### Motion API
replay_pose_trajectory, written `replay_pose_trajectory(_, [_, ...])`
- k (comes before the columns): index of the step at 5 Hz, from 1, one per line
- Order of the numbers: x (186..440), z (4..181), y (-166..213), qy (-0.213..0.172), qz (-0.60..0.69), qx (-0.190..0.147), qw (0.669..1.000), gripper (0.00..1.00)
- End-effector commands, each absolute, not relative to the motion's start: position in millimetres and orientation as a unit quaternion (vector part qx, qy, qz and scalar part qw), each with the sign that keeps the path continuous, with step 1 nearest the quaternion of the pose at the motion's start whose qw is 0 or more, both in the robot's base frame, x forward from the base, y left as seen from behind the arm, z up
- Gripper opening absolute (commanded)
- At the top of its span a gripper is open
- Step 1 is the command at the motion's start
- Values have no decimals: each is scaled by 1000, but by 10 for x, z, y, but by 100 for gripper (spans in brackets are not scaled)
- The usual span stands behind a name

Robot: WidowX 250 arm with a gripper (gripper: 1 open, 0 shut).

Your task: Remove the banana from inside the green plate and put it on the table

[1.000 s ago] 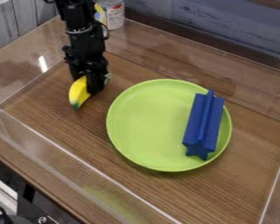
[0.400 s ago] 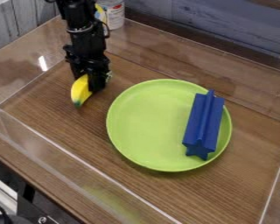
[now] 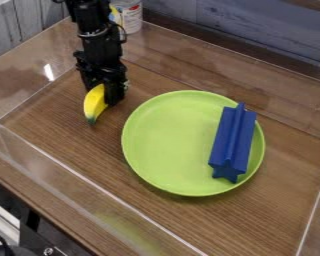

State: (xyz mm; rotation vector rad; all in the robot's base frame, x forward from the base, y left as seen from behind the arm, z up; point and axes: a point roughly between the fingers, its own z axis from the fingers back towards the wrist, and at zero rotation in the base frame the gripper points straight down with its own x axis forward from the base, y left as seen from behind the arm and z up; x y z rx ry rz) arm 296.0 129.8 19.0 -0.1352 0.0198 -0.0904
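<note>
**Yellow banana held outside the plate**

Yellow and small, the banana [image 3: 93, 103] is seen held over the brown tabletop [image 3: 69, 170], at about ten o'clock from the green plate [image 3: 192, 143] and clear of its rim. Above the banana's upper end, the claw [image 3: 105, 90] is pointed straight down; its jaws are closed on the banana. A blue ridged block [image 3: 232, 140] is left in the plate. Setting down, release and withdrawal are judged to remain.

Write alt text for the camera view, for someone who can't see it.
A black robot gripper points straight down, holding a small yellow banana over a brown wooden table, just left of a round green plate. A long blue ridged block lies on the plate's right side; clear acrylic walls border the table.
</note>
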Motion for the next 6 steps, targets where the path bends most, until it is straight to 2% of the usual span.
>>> replay_pose_trajectory(1, [2965, 227, 1281, 8, -45, -67, 997, 100])
replay_pose_trajectory(3, [2956, 487, 1204, -13, -43, -73, 996, 100])
replay_pose_trajectory(4, [2958, 499, 1193, -14, -41, -75, 996, 100])
replay_pose_trajectory(5, [2963, 491, 1187, -15, -39, -77, 996, 0])
replay_pose_trajectory(6, [2965, 540, 1164, -18, -39, -79, 996, 0])
